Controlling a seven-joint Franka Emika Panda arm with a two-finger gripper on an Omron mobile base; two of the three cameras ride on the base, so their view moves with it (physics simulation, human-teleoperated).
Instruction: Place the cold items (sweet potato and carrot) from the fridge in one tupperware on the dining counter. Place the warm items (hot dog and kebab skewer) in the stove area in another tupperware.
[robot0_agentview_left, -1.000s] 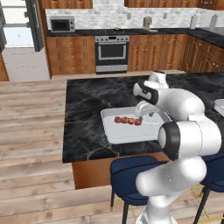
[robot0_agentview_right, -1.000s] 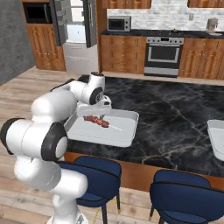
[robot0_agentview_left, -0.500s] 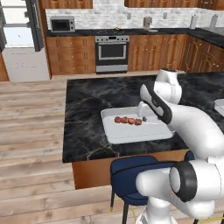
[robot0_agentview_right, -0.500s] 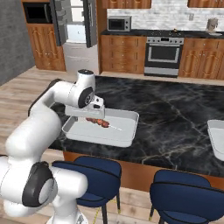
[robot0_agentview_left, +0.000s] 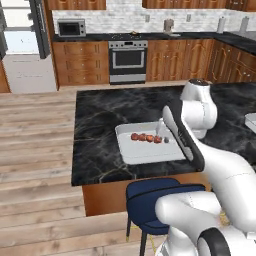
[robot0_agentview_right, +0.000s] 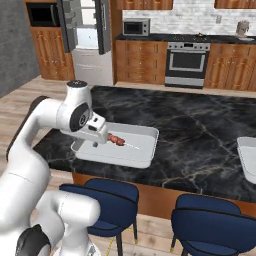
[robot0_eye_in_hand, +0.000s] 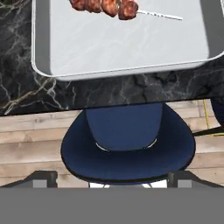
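Pulled back toward the counter's near edge since a second ago, the gripper (robot0_eye_in_hand: 112, 179) hangs with fingers wide apart and empty, above a blue stool (robot0_eye_in_hand: 127, 142); the kebab skewer (robot0_eye_in_hand: 105, 6) lies inside the grey tupperware (robot0_eye_in_hand: 131, 48) on the black marble dining counter (robot0_agentview_left: 102, 145)

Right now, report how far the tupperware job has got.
Done: the kebab skewer lies in the tupperware on the dining counter. In hand: nothing; the tool is open above a blue stool. Left: no hot dog, sweet potato or carrot lies in this tupperware yet.
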